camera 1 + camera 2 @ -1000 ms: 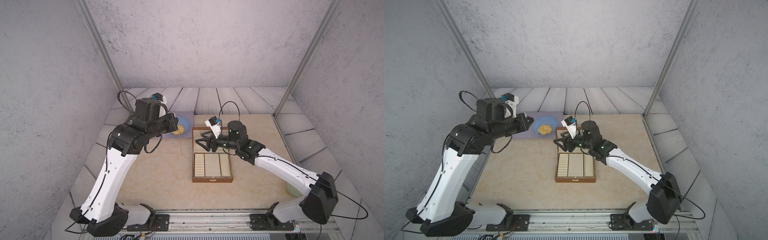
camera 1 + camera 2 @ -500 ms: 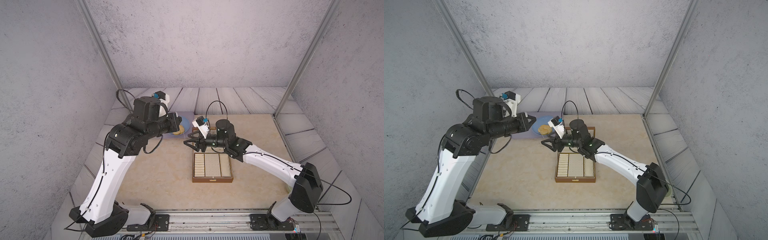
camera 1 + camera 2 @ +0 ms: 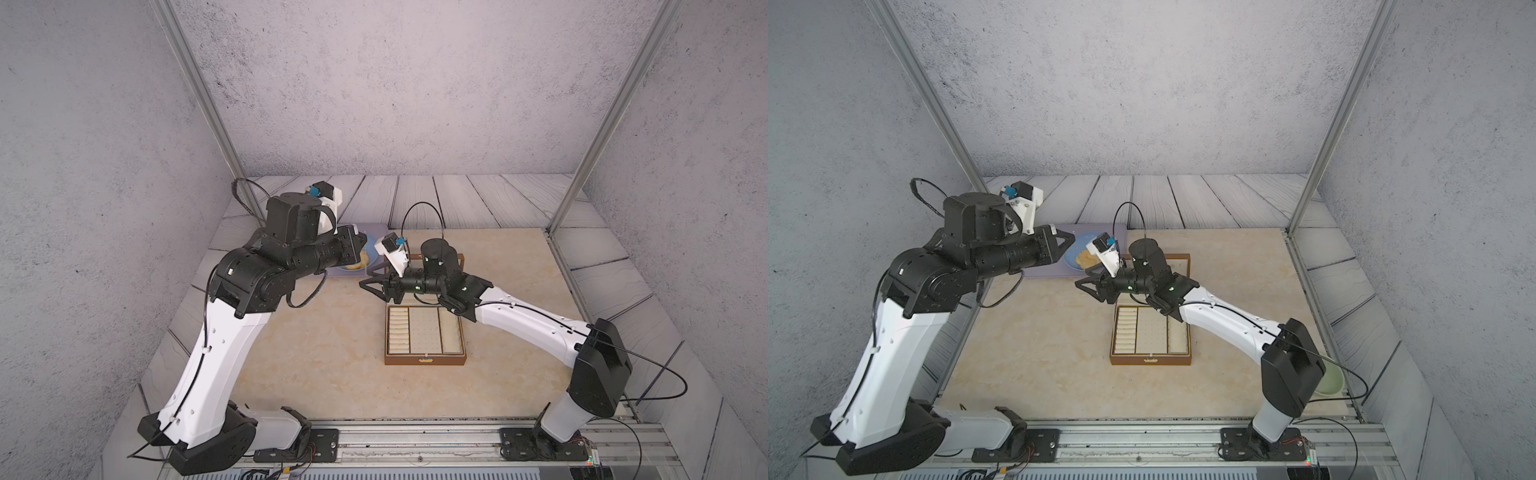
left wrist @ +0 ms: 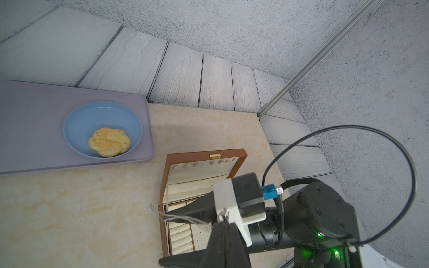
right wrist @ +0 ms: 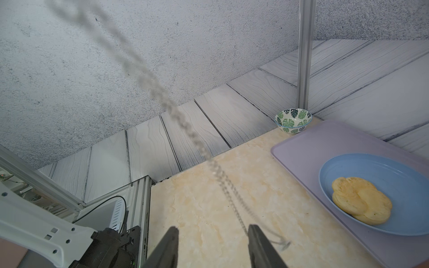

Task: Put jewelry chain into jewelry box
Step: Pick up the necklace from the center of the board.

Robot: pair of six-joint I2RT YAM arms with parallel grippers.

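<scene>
The left gripper [image 3: 1072,238] was pinched fully shut on the jewelry chain [image 5: 149,83], its arm reaching level toward 3 o'clock above the near edge of the lilac tray [image 4: 34,116]. From that pinch the fine strand hung down and passed between the fingers of the right gripper [image 5: 212,228]. This one stood partly open, its jaws clearly apart and clamping nothing. The chain ran just beside one finger [image 5: 257,241]; whether it touched could not be told. Its loose end trailed a little past that fingertip.

In both top views the right gripper sat at about 6 o'clock of the left one and lower, pointing toward 9 o'clock.

The jewelry box [image 3: 424,360] lay open on the beige marbled tabletop [image 3: 311,353], at about 5 o'clock of the right gripper. Its lid stood up along the 12 o'clock edge, behind the right wrist. Ring rolls filled its 9 o'clock side, a dotted panel the middle and a plain compartment the 3 o'clock side. A gold clasp sat on the 6 o'clock wall. The chain hung wholly in the air, outside the box.

The tray lay at about 11 o'clock of the box and carried a blue plate [image 4: 92,116] with a yellow bread bun. A leaf-patterned bowl [image 5: 293,120] stood just off one tray corner, by a frame post. A pale green bowl [image 3: 1332,380] showed at about 4 o'clock of the box, partly hidden behind the right arm.
</scene>
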